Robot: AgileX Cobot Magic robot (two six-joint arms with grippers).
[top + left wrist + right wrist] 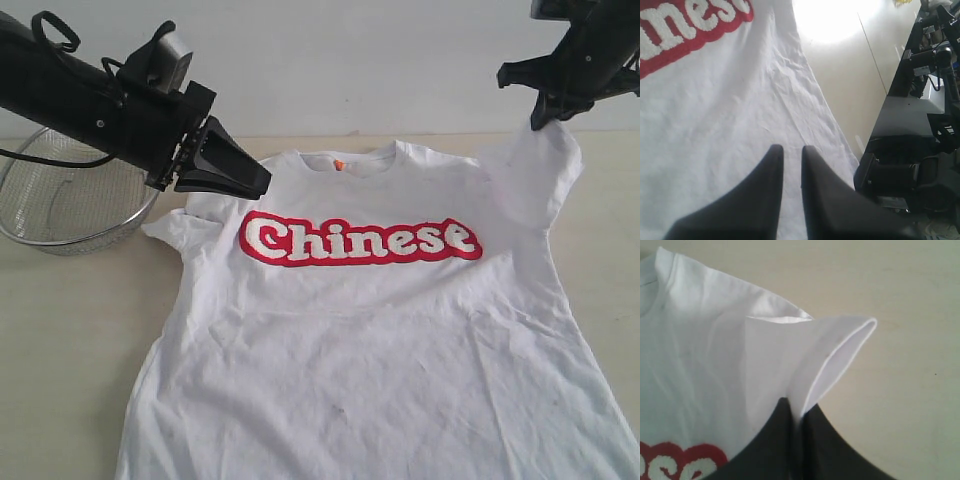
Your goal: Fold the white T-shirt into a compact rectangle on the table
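- Okay, the white T-shirt (360,330) lies face-up, spread on the table (70,340), with its collar at the far side and its hem running out of view at the near side.
- Your right gripper (799,407) is clamped tight on one sleeve by the cuff, holding it lifted off the table.
- Your left gripper (791,150) hovers over the opposite shoulder, jaws all but closed on nothing. Open it before any pinch.
- Expect thin, light, floppy cotton. It'll likely drape and drag, not hold shape.
- Grab hemmed edges: cuff, shoulder seam, bottom hem. Doubled cloth should give better bite, while a mid-panel pinch probably just bunches.
- The wire-mesh bowl (60,200) sits near the free sleeve, so keep clear.
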